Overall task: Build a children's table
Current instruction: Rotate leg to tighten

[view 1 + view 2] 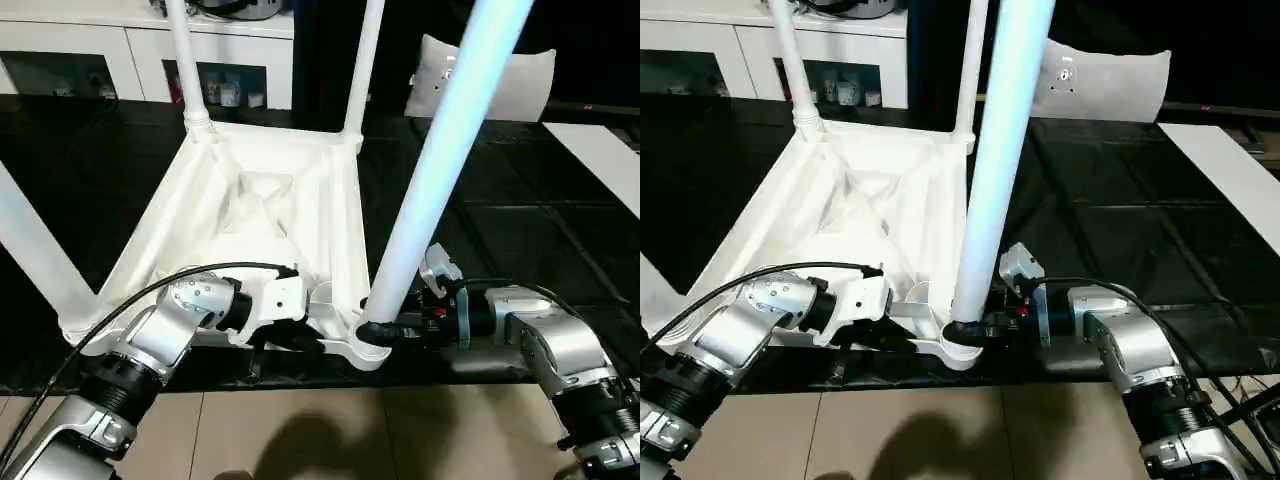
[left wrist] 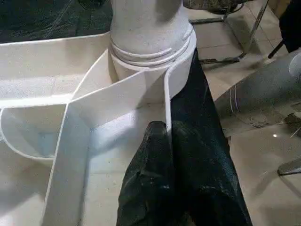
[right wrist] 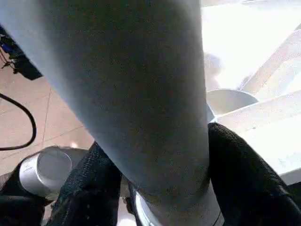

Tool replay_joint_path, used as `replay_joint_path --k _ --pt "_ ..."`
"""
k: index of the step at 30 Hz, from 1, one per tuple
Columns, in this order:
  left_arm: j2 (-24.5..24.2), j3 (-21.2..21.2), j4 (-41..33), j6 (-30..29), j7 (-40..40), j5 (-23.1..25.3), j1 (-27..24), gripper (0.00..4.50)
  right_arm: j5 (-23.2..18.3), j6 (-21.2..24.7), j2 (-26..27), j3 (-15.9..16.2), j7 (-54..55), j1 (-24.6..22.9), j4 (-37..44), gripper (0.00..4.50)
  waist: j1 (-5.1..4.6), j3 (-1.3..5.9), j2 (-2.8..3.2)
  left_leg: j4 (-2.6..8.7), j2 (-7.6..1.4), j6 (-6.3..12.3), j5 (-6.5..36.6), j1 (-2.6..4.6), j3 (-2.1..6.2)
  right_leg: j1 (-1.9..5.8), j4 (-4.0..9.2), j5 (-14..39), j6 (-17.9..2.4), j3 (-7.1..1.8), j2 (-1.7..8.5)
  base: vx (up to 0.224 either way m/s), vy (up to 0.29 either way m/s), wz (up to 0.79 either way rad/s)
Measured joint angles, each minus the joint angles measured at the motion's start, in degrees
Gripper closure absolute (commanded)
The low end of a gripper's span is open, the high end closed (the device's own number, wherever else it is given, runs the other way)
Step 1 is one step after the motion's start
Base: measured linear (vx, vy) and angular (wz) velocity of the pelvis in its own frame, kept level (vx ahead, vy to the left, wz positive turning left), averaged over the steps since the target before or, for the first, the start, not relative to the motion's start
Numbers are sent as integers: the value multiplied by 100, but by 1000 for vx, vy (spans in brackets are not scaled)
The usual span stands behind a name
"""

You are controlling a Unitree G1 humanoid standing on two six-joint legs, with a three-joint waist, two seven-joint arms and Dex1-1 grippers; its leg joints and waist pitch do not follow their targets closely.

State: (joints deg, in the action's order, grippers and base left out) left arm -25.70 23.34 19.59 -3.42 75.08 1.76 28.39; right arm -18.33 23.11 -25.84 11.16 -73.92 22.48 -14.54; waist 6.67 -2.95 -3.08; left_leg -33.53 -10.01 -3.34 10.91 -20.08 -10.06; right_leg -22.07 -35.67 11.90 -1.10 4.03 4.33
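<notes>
Your right pincer (image 1: pixel 377 331) clasps the base of the near leg (image 1: pixel 440 150), a black finger on each side, just above its corner socket (image 1: pixel 958 350). Your left pincer (image 2: pixel 168 165) is pinched shut on the thin rim wall of the upturned table top (image 1: pixel 250 215) beside that socket. Two far legs (image 1: pixel 362 65) stand upright in their sockets, on a dark work table.

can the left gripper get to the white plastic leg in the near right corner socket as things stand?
Probably not right now: the left gripper is shut on the white tabletop's rim beside that leg, and the right gripper already brackets the leg's base.
</notes>
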Motion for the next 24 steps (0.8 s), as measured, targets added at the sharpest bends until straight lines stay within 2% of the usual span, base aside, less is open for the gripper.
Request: replay_joint_path --k 5,8,12,15,16,18,21,24 --pt "41 -152 -90 -459 -158 -82 -79 450 27 89 246 -72 460 -60 107 230 -39 0 1 -1 0 -4 -3 7 0 1 -11 -2 -3 -2 0 0 0 0" --pt "277 -361 -82 -1034 -805 54 -63 450 229 275 772 -371 1622 -51 91 231 -164 0 0 -2 -1 -17 -12 12 0 10 -15 10 22 -3 -1 0 0 0" --pt "984 -534 53 -1763 -2056 321 130 450 540 714 1518 -881 3642 245 -88 231 -352 -1 -2 -4 -1 -27 -17 11 3 -5 3 11 28 1 -1 0 0 0" --pt "1334 -568 60 -2112 -2593 396 201 450 709 661 1705 -955 4329 289 -89 231 -331 1 1 7 2 -25 -15 10 4 -5 9 4 30 -1 -1 0 0 0" --pt "1488 -614 87 -2206 -2781 409 223 450 761 568 1756 -977 4490 288 -104 203 -312 -2 5 8 2 -24 -14 8 4 -10 9 1 28 -1 -1 0 0 0" --pt "1670 -621 121 -2347 -3016 426 308 450 816 412 1861 -1073 4718 284 -128 187 -277 0 11 12 4 -21 -13 -12 1 -44 8 -35 -2 -4 -1 0 0 0" --pt "1786 -610 119 -2392 -3128 449 357 450 816 307 1897 -1138 4767 227 -44 166 -231 6 27 24 4 4 -19 -53 -1 -87 10 -36 -1 -3 -2 0 0 0" --pt "1712 -530 109 -2215 -3035 465 347 450 798 230 1759 -1116 4608 147 39 137 -183 2 33 37 3 23 -29 -55 -2 -98 11 -34 -3 -2 -6 0 0 0"
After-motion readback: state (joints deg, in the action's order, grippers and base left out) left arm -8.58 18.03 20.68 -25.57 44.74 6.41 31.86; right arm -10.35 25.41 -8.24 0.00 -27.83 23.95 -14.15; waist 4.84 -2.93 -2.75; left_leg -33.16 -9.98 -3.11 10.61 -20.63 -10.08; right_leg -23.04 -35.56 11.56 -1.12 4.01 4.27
